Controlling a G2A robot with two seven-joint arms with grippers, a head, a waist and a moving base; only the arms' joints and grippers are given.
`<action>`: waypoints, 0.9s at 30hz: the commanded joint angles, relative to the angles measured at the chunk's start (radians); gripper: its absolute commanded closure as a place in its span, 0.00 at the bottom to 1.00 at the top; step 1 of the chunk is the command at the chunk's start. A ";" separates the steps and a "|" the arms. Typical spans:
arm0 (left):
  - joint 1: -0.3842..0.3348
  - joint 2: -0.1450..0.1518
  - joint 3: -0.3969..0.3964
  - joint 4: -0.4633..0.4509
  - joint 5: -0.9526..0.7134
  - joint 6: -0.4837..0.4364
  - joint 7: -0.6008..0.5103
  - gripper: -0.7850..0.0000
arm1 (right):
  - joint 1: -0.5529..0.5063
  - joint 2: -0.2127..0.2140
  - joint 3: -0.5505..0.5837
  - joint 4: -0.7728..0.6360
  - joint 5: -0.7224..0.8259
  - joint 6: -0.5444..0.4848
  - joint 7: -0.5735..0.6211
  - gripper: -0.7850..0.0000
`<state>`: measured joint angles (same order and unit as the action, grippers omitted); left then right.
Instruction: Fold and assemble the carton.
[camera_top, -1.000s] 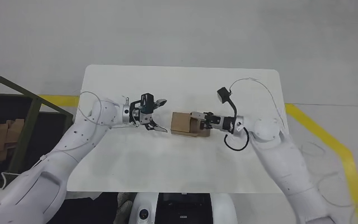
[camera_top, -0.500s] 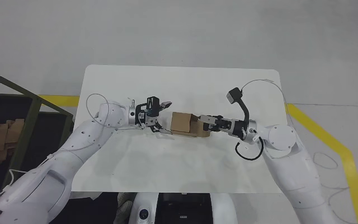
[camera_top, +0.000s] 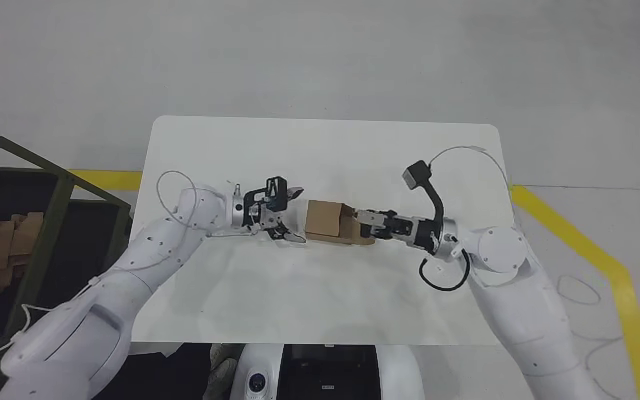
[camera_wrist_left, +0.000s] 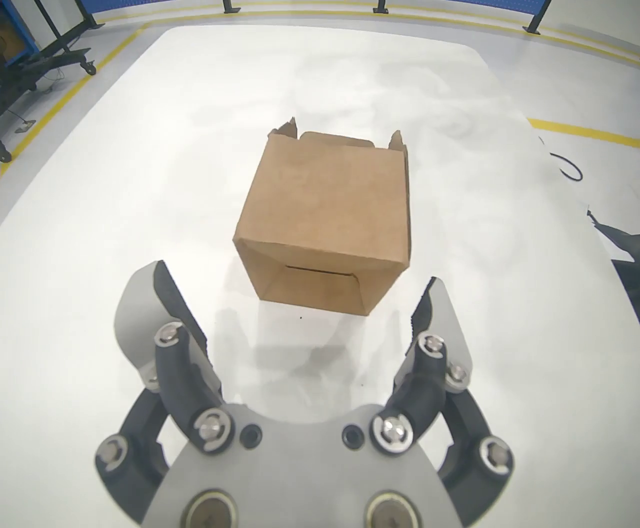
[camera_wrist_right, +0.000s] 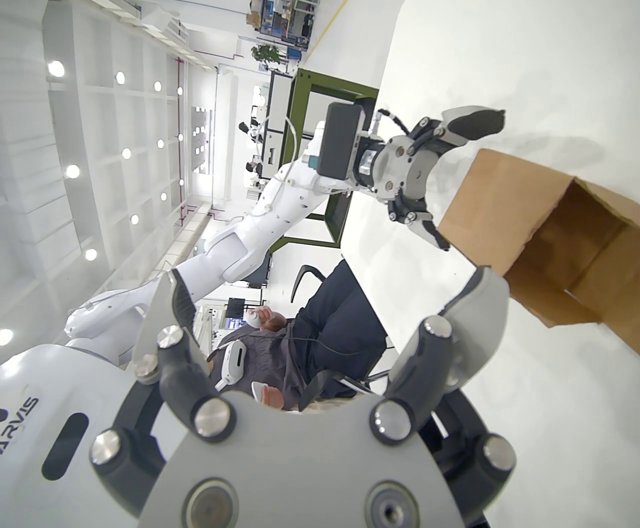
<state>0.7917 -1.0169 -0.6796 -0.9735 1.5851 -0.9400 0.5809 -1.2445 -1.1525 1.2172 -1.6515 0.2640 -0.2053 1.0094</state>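
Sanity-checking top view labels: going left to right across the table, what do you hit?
left gripper → cardboard carton → right gripper

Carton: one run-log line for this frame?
brown cardboard carton: on its side on white table, one end open | left gripper: fingers open, short of closed end | right gripper: fingers open, at open end

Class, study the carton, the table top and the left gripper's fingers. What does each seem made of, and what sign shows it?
Carton: matte brown cardboard, judging by raw cut edges and creased flaps.
Table: smooth white, slightly glossy top, faintly mirroring the carton; laminate or paint, unclear.
Left gripper fingers: silvery shells, probably metal, with black pads, possibly rubber.
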 joint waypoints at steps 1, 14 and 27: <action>-0.008 -0.006 0.012 0.002 0.016 -0.002 0.012 0.00 | -0.006 0.002 0.003 0.009 0.001 -0.007 0.004 0.00; -0.087 -0.048 0.098 0.108 0.161 0.028 0.217 0.00 | -0.050 0.014 -0.019 0.032 -0.077 0.028 0.009 0.00; -0.154 -0.100 0.173 0.217 0.210 0.018 0.317 0.00 | -0.036 0.012 -0.082 0.042 -0.152 0.062 -0.035 1.00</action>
<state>0.6399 -1.1135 -0.5106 -0.7635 1.7975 -0.9257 0.8953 -1.2800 -1.1409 1.1362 -1.6068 0.1216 -0.1474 0.9765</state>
